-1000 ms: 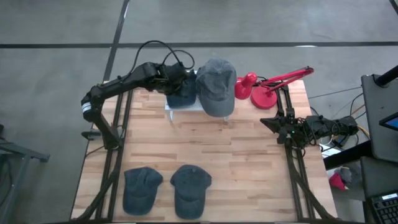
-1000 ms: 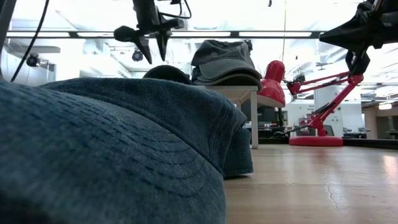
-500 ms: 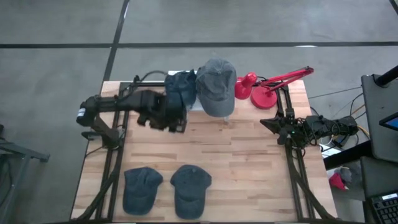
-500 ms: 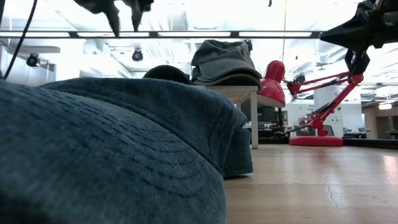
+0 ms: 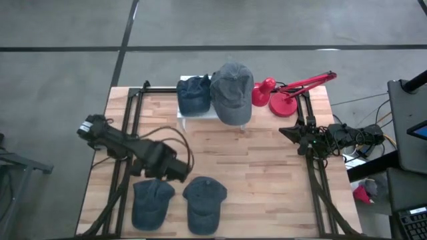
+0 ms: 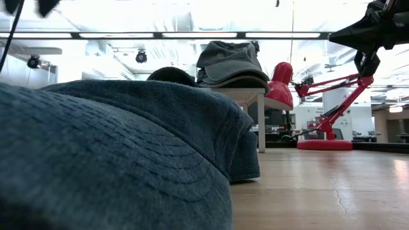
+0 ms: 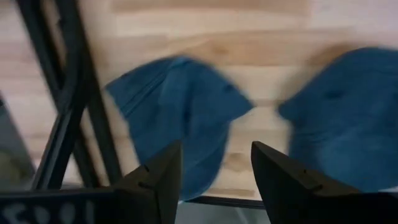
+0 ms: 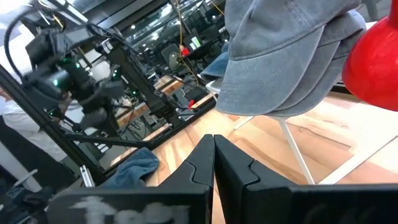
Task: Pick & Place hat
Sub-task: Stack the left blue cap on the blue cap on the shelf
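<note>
The left gripper (image 5: 175, 172) is moving over the near-left part of the pale wooden slatted surface (image 5: 267, 167), well above the two dark blue cloth caps lying there; its jaws are seen standing apart and empty in the left wrist view, with the left-hand dark blue cap (image 7: 180, 121) framed between them and the second dark blue cap (image 7: 348, 124) off to one side. In the high view the same two caps are lying side by side near the front edge, the left-hand one (image 5: 150, 202) just beside the other (image 5: 203, 202), not quite touching. Further caps are resting on the small white stand (image 5: 193, 118) at the far edge: a dark blue one (image 5: 193, 95) and a stack of larger grey-blue washed cotton caps (image 5: 232, 92). A red desk lamp (image 5: 283, 92) is standing to their right. The right gripper (image 5: 297, 137) is parked at the right edge of the surface, its jaws pressed together, as shown in the right wrist view. Judged as the step in hand: the left-hand cap is being lined up for pickup. The cap is expected to be light, soft and prone to collapsing; the crown fabric would bunch under a pinch, so the stiffer brim, or the seam where brim meets crown, is judged the better hold. Slipping of loose cloth is noted as the main risk.
</note>
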`<state>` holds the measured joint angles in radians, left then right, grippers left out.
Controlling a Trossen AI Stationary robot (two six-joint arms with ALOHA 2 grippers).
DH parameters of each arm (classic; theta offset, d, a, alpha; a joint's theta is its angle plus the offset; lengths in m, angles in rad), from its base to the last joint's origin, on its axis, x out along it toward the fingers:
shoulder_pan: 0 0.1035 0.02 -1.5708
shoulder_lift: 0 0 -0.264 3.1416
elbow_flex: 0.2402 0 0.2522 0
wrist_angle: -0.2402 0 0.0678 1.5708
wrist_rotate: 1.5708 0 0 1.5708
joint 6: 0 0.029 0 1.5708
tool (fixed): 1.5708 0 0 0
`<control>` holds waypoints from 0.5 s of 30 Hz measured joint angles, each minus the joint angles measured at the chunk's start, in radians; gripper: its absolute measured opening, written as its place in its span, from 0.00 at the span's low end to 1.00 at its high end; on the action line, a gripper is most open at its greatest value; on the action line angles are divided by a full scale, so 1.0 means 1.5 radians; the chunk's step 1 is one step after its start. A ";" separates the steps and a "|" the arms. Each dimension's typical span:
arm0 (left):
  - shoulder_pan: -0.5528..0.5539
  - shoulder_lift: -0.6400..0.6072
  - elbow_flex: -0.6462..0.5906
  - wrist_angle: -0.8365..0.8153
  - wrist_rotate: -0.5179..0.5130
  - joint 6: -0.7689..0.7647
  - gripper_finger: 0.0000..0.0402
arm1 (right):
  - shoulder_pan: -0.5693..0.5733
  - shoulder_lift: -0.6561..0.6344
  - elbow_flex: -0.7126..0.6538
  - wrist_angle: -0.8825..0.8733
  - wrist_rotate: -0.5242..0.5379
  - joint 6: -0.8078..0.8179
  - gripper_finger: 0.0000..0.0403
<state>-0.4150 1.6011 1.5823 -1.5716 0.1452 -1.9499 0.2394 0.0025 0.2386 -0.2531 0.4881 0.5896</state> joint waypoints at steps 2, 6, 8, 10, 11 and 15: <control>-0.015 0.000 -0.025 0.006 0.019 -0.024 0.46 | 0.000 0.000 0.000 0.000 0.000 0.000 0.02; -0.032 0.000 -0.077 0.059 0.055 -0.035 0.46 | 0.000 0.000 0.000 -0.001 0.000 0.000 0.02; -0.037 0.000 -0.104 0.098 0.064 -0.034 0.46 | 0.000 0.000 0.000 -0.001 0.001 0.000 0.02; -0.043 0.001 -0.128 0.123 0.068 -0.029 0.46 | 0.000 0.000 0.000 -0.001 0.001 0.000 0.02; -0.046 0.001 -0.139 0.129 0.069 -0.028 0.46 | 0.000 0.000 0.000 -0.001 0.001 0.000 0.02; -0.059 0.001 -0.178 0.125 0.091 -0.027 0.47 | 0.000 0.000 0.000 -0.002 0.001 0.001 0.02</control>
<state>-0.5028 1.6020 1.3158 -1.3846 0.2815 -1.9904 0.2390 0.0025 0.2386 -0.2554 0.4889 0.5903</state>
